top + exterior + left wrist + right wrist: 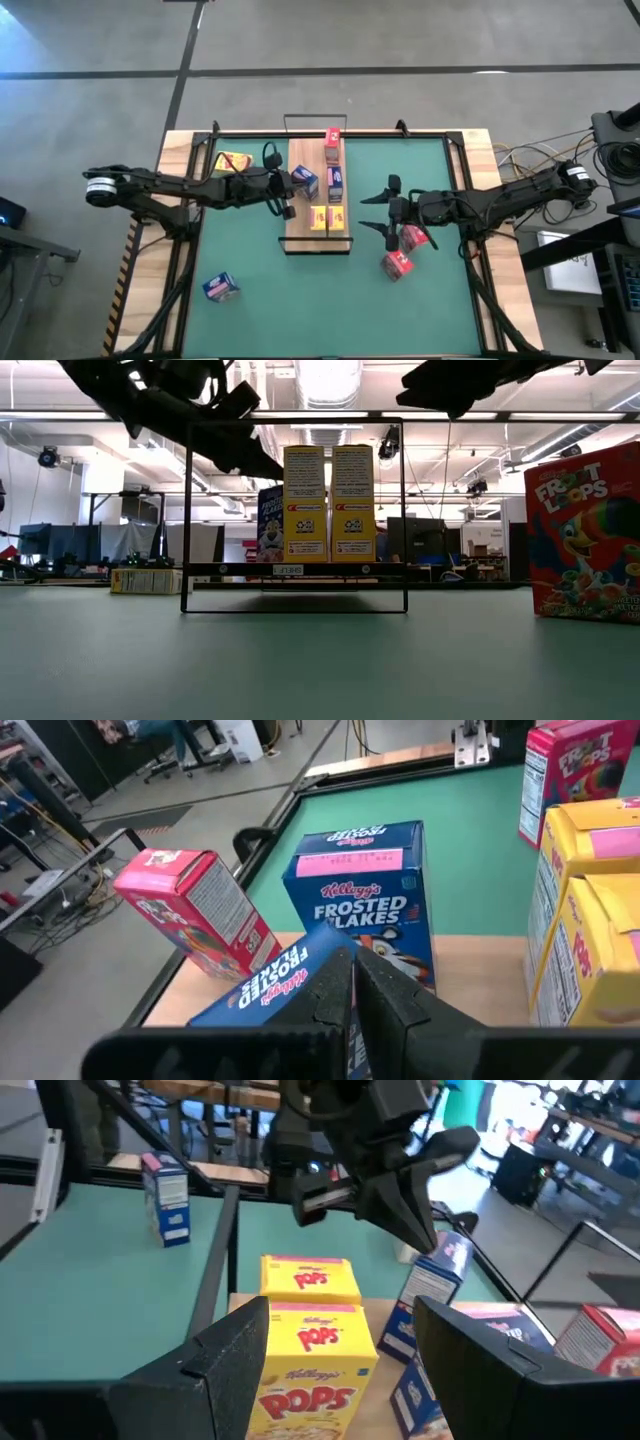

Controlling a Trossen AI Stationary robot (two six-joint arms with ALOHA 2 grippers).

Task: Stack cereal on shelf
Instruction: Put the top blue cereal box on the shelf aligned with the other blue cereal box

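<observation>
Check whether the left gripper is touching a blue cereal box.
Touching: in the left wrist view the left gripper is closed on nothing, its fingertips against a tilted blue box on the shelf.

From my seat I see the green mat (330,290) covering the worktop (180,150), whose bare wood shows along the edges. Grey concrete floor (400,40) surrounds it, marked with dark lines. A tangle of cables (520,158) lies past the worktop's right edge. In the low view, the room behind holds dark monitors (60,545), ceiling strip lights (325,380) and desks with equipment (490,555)
</observation>
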